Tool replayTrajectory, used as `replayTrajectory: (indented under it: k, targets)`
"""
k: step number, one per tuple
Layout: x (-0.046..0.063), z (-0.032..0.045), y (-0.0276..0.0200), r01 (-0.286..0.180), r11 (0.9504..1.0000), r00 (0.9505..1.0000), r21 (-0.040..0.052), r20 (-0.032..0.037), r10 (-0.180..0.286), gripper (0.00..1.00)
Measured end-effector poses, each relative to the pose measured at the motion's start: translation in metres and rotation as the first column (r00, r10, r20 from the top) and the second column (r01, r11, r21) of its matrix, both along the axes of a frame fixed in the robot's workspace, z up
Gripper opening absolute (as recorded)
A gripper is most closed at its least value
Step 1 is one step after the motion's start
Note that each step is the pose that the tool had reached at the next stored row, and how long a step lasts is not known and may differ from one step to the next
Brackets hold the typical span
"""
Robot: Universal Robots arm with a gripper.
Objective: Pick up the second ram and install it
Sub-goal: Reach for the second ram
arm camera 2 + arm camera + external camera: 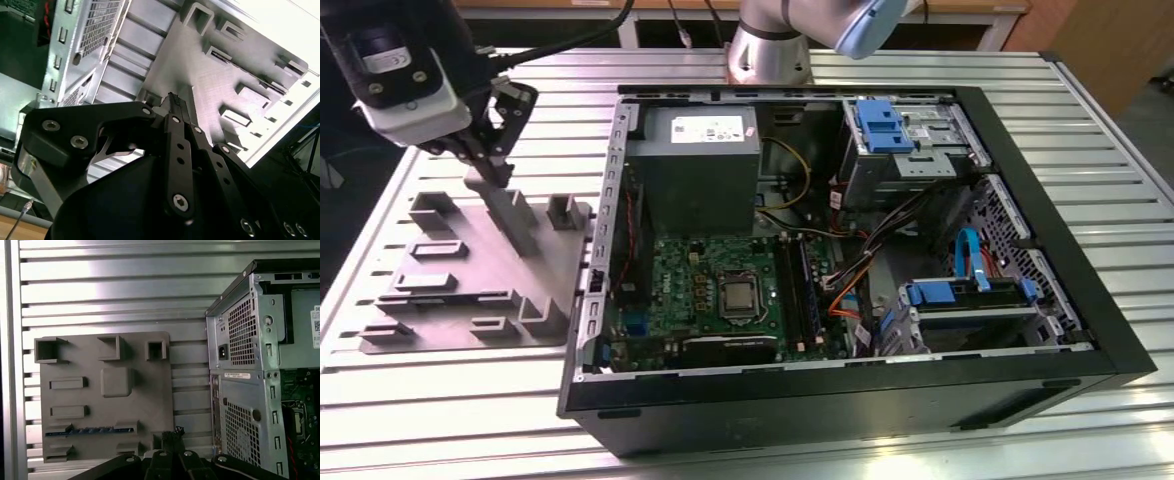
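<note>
The end effector (172, 434) has its two black fingers drawn together with nothing between them; both wrist views show the tips meeting. In the exterior view it (487, 170) hangs raised over the gray fixture (480, 270), apart from everything on it.

The second ram (90, 430) is not yet picked. It sits in a long slot of the gray fixture, in the row away from the three open pockets, with its dark chips showing along the strip. In the first wrist view the fingertips lie off the strip's end on the computer case (250, 390) side, not over its middle.

To do the pick well, I judge that the fingers have to spread before they go down, since closed tips would only knock the strip's edge. The hold should sit at the middle of the strip's length. The pads should press on the two flat faces, so it lifts level and does not swing. A straight pull along the slot matters, because a skewed lift could bind the thin board against the slot walls.

The fixture rests on the ribbed tabletop (454, 400), just beside the open case. Inside the case, the motherboard (707, 270) carries the long black slots (798, 285).
</note>
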State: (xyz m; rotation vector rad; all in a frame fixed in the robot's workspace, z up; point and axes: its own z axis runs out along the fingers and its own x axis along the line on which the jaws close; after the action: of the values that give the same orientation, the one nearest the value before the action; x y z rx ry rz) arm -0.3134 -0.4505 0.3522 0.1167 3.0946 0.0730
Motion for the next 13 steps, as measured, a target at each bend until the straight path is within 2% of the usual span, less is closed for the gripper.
replayTrajectory:
  k: [13]
  targets:
    - [-0.027, -0.0108, -0.0038, 0.000, 1.0000, 1.0000, 0.0000, 0.0000, 0.000, 0.10]
